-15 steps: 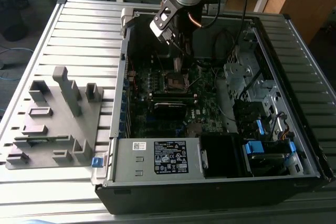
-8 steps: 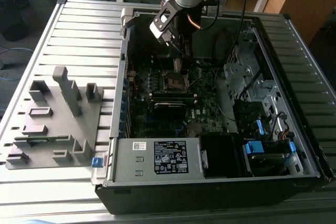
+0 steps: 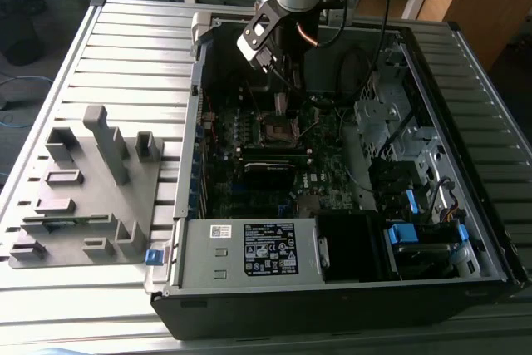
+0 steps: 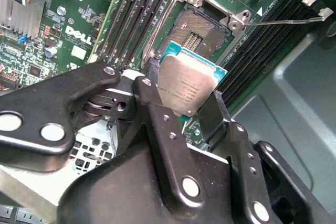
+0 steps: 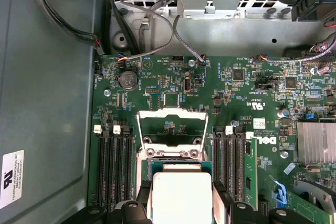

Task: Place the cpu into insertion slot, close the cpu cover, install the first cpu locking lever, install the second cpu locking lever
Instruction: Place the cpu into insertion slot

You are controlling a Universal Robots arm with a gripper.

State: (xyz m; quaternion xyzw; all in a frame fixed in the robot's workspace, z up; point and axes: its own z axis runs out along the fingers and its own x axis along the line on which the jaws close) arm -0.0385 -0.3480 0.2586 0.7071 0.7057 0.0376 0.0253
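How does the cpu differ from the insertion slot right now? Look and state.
1. Face: the cpu shows a plain dull silver plate with a teal edge; the insertion slot has a dark middle inside a silvery rim.
2. State: the cpu is clamped in the gripper, not seated; the insertion slot sits fixed on the green board, uncovered and empty.
Shared: both are square, with much the same footprint.

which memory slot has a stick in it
The outermost slot on the side of the finned heatsink: a green stick stands in it; the others are bare black.
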